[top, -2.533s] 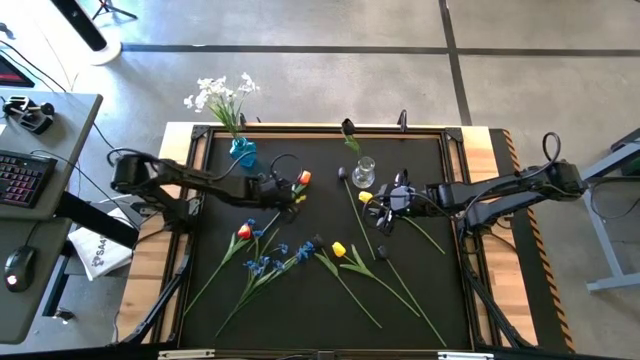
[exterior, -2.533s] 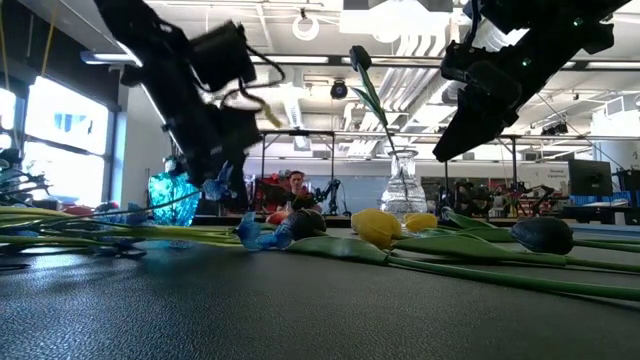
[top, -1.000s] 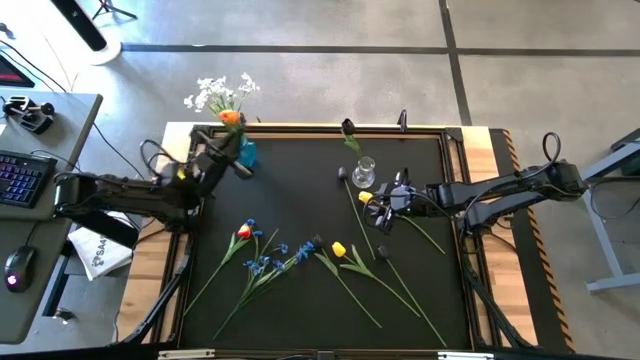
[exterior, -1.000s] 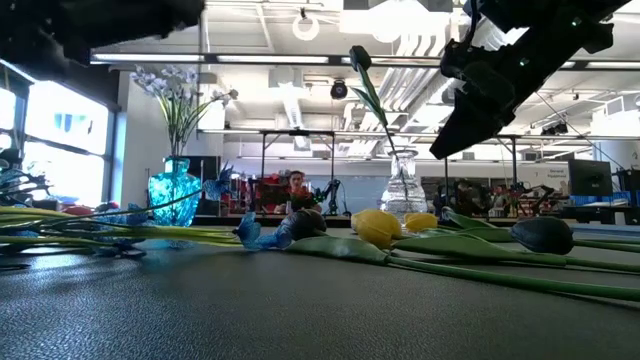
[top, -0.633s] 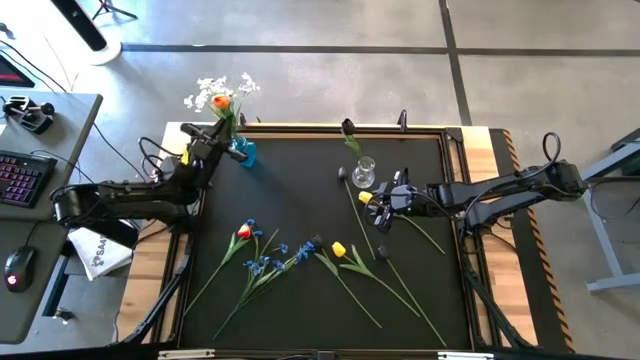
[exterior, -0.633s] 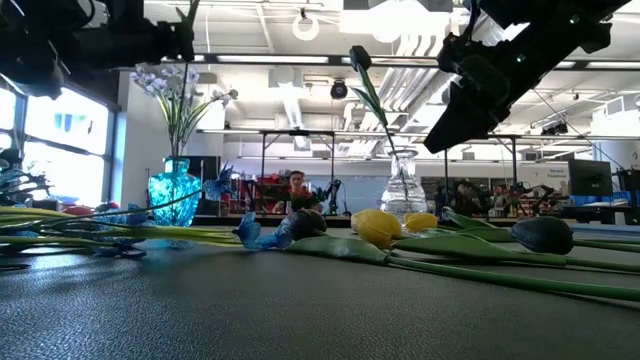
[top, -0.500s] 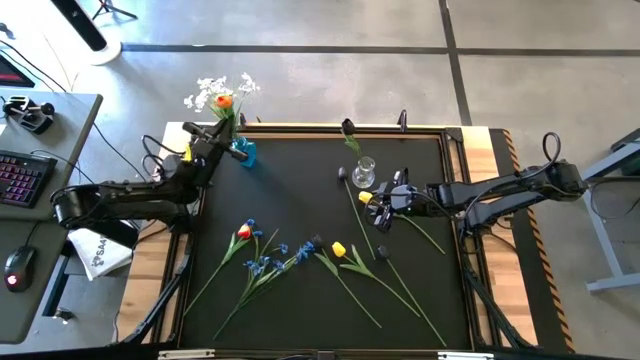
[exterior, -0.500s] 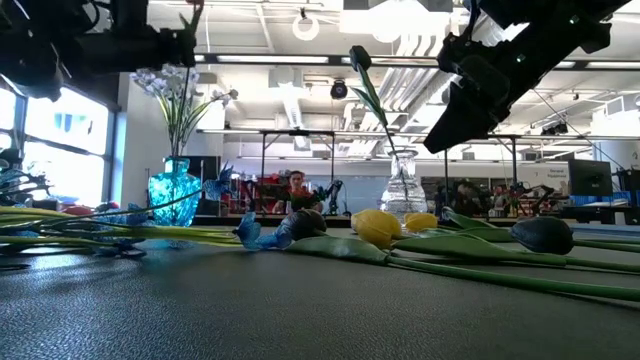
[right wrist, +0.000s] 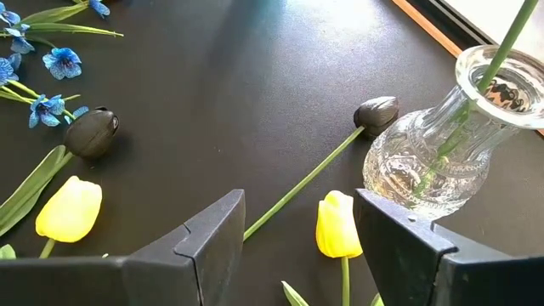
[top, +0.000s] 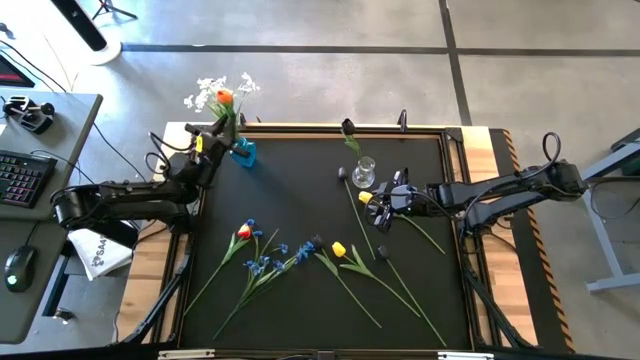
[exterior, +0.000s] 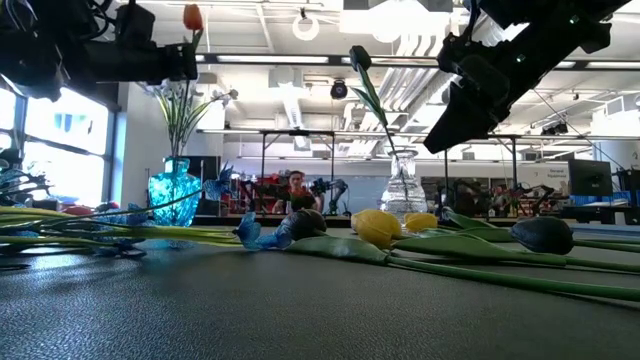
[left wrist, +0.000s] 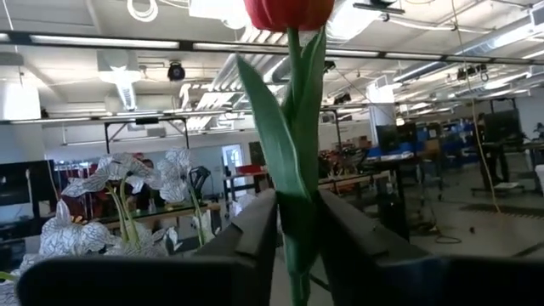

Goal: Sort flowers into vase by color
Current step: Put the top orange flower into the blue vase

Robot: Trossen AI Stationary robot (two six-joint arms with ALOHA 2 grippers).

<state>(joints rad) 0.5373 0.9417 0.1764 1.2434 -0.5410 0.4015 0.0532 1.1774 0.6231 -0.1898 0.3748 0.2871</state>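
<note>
My left gripper (top: 216, 130) is raised over the table's far left corner, shut on an orange-red tulip (top: 224, 97) beside the blue vase (top: 243, 152). That vase holds white sprays (top: 210, 92). My right gripper (right wrist: 302, 246) hovers open above a yellow tulip (right wrist: 337, 225), near the clear vase (right wrist: 446, 144), where a dark tulip (top: 348, 127) stands by its stem. Lying on the mat are a red tulip (top: 243, 232), blue sprays (top: 268, 262), yellow tulips (top: 338, 249) and dark tulips (right wrist: 376, 110). My left gripper pinches the tulip's green stem (left wrist: 297, 234) and a leaf between its two fingers (left wrist: 255, 229), below the bloom (left wrist: 289, 10). The fingers reach roughly level and lie across the stem. The tulip stands upright, lifted clear, its bloom (exterior: 192, 17) above the fingers.
The black mat (top: 300, 190) has a raised black frame (top: 300, 127) around it. Loose stems cross the mat's near half and lie under my right arm. A desk with a keyboard (top: 25, 180) stands to the left of the table. A person sits far behind the table (exterior: 296, 185).
My left gripper has carried the orange-red tulip up and toward the far edge, beside the blue vase's white sprays. The tulip now stands upright, and its bloom has risen into the low view. My right gripper has stayed open over the yellow tulip.
</note>
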